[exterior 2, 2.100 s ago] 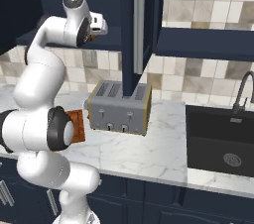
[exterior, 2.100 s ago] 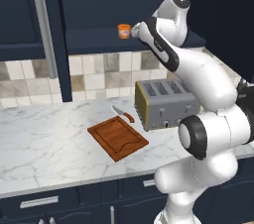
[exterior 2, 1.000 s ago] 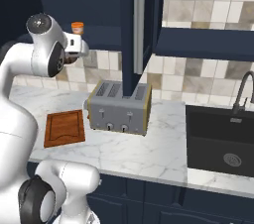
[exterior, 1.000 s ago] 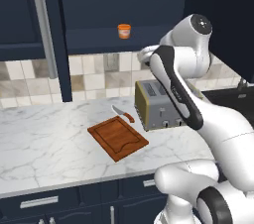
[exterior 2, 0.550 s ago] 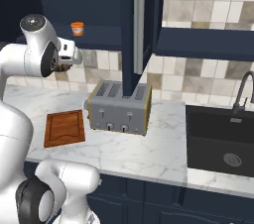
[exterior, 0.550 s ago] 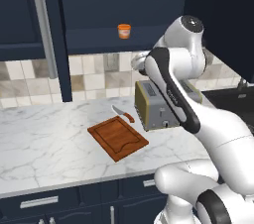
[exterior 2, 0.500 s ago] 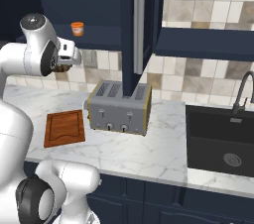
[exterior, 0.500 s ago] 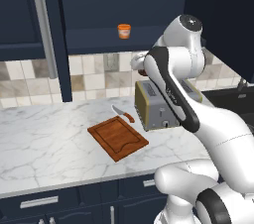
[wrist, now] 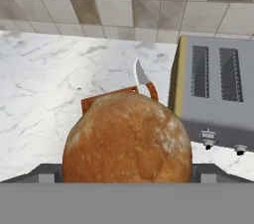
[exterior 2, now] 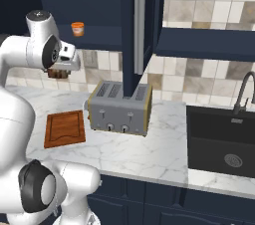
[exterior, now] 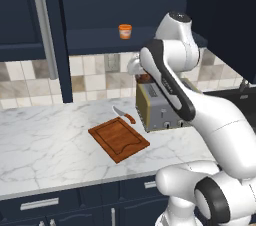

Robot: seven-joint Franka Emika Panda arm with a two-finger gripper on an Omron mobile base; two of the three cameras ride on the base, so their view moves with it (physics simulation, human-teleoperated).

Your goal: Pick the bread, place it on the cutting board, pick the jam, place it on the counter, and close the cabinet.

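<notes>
Hand view: bread (wrist: 127, 139) now lower.

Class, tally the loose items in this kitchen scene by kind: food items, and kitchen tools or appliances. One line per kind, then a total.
Food items: 2 (bread, jam)
Kitchen tools or appliances: 3 (cutting board, knife, toaster)
Total: 5

White glossy arm (exterior: 200, 115), rounded link shells, black bands at joints, dark circular joint caps, bulky white base segment.
</notes>
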